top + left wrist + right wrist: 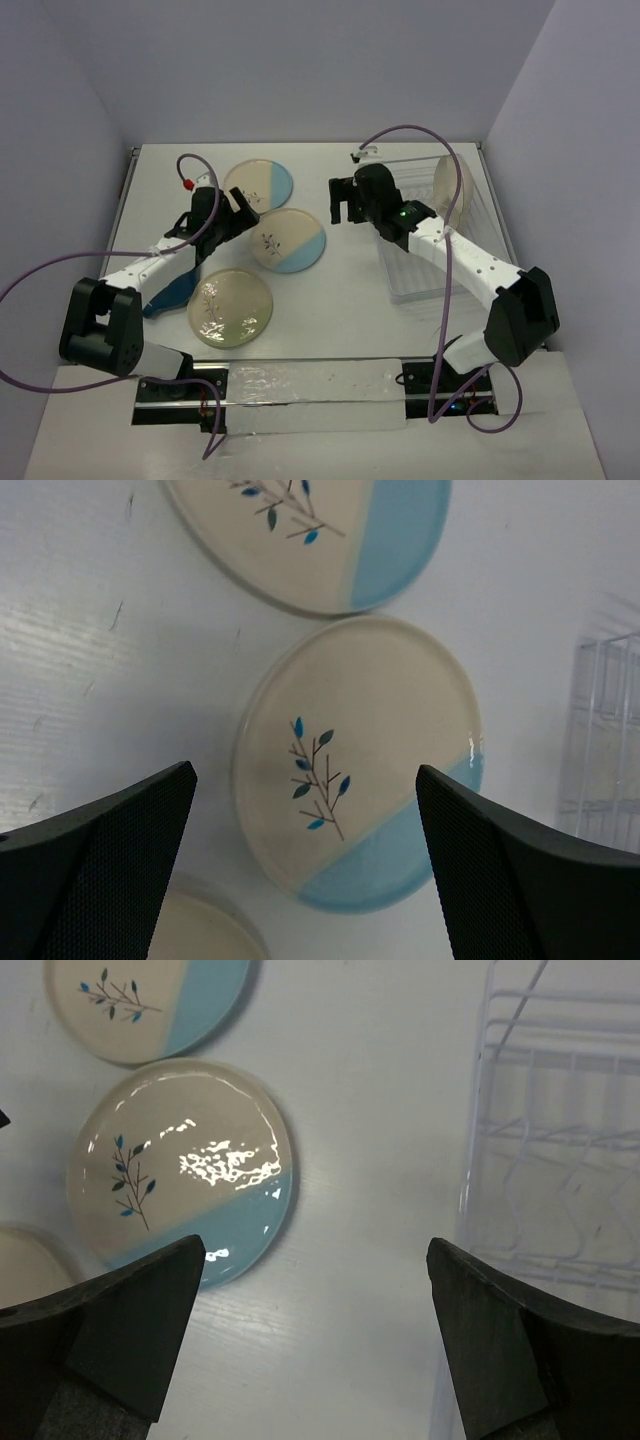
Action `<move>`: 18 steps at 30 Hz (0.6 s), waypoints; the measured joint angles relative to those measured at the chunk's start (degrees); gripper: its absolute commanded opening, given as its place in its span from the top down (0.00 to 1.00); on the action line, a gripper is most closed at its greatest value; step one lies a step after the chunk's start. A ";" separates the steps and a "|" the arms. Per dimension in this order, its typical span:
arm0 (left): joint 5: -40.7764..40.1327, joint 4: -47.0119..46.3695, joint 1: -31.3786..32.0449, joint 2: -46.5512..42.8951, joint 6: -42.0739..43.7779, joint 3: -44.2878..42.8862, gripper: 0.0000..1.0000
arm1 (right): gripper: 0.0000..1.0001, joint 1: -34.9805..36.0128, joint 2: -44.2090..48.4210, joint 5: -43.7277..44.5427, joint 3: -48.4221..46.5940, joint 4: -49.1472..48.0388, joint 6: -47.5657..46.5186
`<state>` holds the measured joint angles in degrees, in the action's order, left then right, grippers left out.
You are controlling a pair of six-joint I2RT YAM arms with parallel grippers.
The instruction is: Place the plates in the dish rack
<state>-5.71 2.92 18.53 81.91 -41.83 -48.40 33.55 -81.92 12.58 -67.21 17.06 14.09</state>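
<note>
- White walls are enclosing the pale table (pixel 330 330) in the overhead view. Four plates are lying flat on it: the far sprig plate (pixel 258 186), the near sprig plate (pixel 288 240), the green floral plate (pixel 231 308) and the dark blue plate (pixel 172 292), which is partly hiding under my left arm.
- On the right, the cream plate (pixel 452 188) is standing on edge at the far end of the dish rack (pixel 412 283).
- I am holding my left gripper (pixel 245 212) just beside both sprig plates. My right gripper (pixel 342 205) is hanging between the near sprig plate and the dish rack.
- Through the left wrist camera, my fingers (pixel 110 870) are standing wide apart and gripping nothing. The near sprig plate is lying between them and the far sprig plate beyond it.
- Through the right wrist camera, my fingers (pixel 120 1330) are likewise spreading wide and empty over bare table. The near sprig plate is lying to their left and the dish rack's white wires are rising on their right.
</note>
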 measured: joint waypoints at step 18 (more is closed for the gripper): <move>-0.82 -0.50 2.85 12.78 1.92 -2.13 0.53 | 0.00 1.02 -16.69 -1.01 -1.07 -2.13 13.00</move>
<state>-6.52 2.42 21.39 94.69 -39.91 -50.53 34.57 -98.60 11.57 -68.28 14.93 27.09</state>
